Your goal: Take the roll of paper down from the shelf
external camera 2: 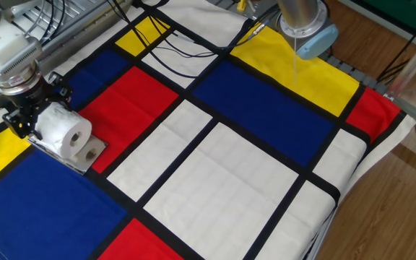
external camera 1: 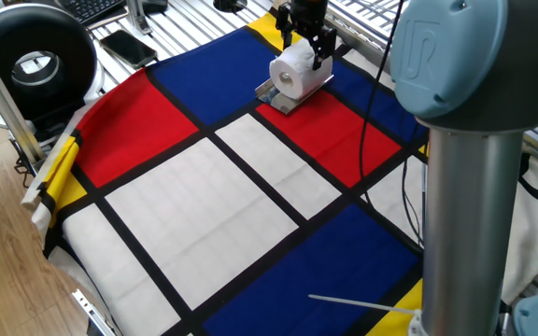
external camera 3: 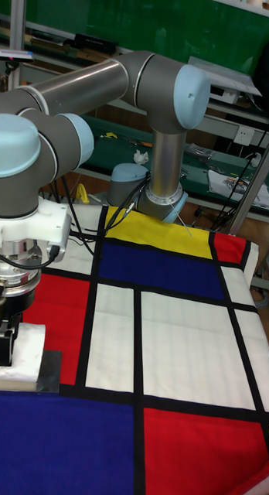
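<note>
The white roll of paper [external camera 1: 292, 71] lies on its side on the shelf [external camera 1: 273, 96], a small silver plate on the chequered cloth at the far edge. Its hollow centre faces the table's middle [external camera 2: 68, 134]. My gripper [external camera 1: 304, 49] comes down from above, its black fingers pressed against both sides of the roll's rear end, so it looks shut on the roll. In the other fixed view, the gripper [external camera 2: 40, 110] sits at the roll's back and the shelf [external camera 2: 90, 156] sticks out in front. The tall fixed view shows the roll [external camera 3: 20, 352] below the gripper body.
A red, blue, white and yellow cloth [external camera 1: 204, 205] covers the table. Slatted metal racks [external camera 1: 367, 14] stand behind the roll. A phone [external camera 1: 127, 45] and a round black device [external camera 1: 34, 63] lie to the left. Cables [external camera 2: 186, 45] and the arm base [external camera 2: 305, 25] are at the far side.
</note>
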{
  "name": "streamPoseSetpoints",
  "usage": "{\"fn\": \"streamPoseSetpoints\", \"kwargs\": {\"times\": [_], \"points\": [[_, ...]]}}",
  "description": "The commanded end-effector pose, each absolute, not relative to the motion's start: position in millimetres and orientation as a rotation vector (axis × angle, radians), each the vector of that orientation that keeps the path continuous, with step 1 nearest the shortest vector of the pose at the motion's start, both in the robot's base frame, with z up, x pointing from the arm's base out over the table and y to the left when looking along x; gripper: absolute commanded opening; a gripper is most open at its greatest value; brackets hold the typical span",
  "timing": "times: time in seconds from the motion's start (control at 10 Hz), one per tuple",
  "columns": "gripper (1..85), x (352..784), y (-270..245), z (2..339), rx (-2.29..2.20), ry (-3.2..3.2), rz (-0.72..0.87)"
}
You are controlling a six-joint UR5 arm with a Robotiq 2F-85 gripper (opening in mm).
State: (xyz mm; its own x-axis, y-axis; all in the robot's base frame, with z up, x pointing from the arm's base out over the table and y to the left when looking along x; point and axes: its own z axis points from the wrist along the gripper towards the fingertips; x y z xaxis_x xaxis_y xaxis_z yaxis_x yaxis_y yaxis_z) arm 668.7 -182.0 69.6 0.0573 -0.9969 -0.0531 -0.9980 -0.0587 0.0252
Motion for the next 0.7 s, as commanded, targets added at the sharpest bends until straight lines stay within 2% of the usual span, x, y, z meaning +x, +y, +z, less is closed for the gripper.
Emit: {"fn": "streamPoseSetpoints", "kwargs": {"times": [0.0, 0.1, 0.2, 0.3, 0.4, 0.5, 0.6], "points": [[85.0, 669.5, -176.6, 70.0, -2.257, 2.135, 0.103], [83.7, 668.4, -174.2, 70.2, -2.251, 2.136, 0.118], [78.7, 666.9, -172.5, 70.4, -2.248, 2.138, 0.132], [65.3, 664.1, -171.2, 70.8, -2.241, 2.150, 0.149], [46.7, 662.3, -171.1, 71.3, -2.228, 2.170, 0.157], [23.7, 661.2, -171.5, 72.5, -2.211, 2.190, 0.159], [11.3, 661.8, -172.3, 75.0, -2.200, 2.200, 0.158]]}}
